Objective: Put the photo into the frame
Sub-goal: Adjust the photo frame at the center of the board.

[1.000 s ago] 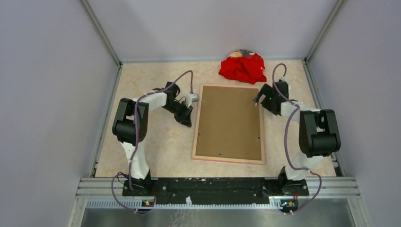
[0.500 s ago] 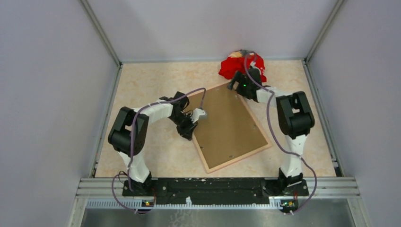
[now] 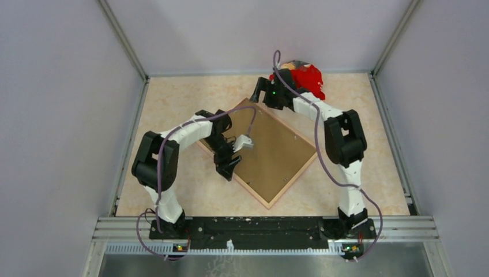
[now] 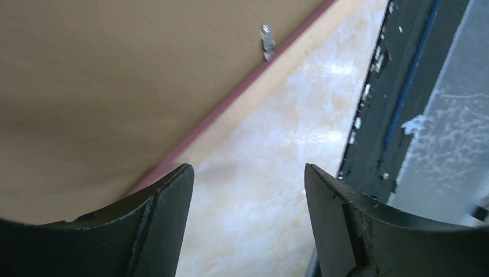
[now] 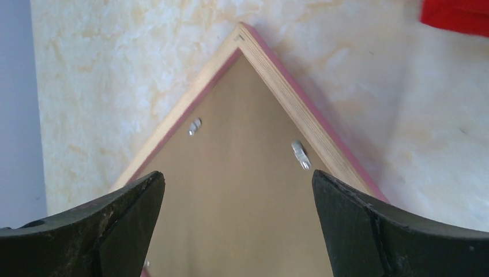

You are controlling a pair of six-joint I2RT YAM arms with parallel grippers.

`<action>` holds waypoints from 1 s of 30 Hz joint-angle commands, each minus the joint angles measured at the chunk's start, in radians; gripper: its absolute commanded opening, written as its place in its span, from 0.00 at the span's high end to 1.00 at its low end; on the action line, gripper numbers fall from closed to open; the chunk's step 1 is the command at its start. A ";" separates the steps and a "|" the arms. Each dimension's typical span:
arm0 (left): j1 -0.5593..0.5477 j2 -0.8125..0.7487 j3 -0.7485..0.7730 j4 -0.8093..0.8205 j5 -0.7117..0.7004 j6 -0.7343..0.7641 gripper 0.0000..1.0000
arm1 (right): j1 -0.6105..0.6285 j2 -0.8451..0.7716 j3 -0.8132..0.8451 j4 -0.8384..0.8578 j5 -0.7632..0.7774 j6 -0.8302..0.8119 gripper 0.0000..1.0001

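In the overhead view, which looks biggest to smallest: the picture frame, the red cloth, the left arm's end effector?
1. The frame, by far.
2. The red cloth, partly hidden by the right arm.
3. The left end effector, close to the cloth's visible patch, so that order is unsure.

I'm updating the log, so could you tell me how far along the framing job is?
Done: nothing visible; the frame lies face down, its backing board held by metal tabs. In hand: left arm and right arm at the frame's edge and far corner, jaws open. Remaining: remove board, insert the photo, not in view.
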 commanded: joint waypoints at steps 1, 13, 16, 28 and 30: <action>0.058 -0.035 0.166 -0.052 0.040 0.117 0.23 | -0.068 -0.257 -0.119 -0.128 0.016 -0.023 0.01; 0.386 0.341 0.732 0.235 -0.149 -0.264 0.44 | -0.074 -0.965 -0.944 -0.204 0.113 0.111 0.01; 0.395 0.412 0.766 0.287 -0.204 -0.298 0.51 | -0.073 -1.081 -1.068 -0.227 0.105 0.147 0.01; 0.388 0.421 0.558 0.328 -0.219 -0.240 0.74 | -0.121 -1.071 -1.208 -0.071 0.019 0.175 0.01; 0.383 0.392 0.493 0.327 -0.197 -0.214 0.74 | -0.167 -0.999 -1.172 -0.021 -0.014 0.160 0.01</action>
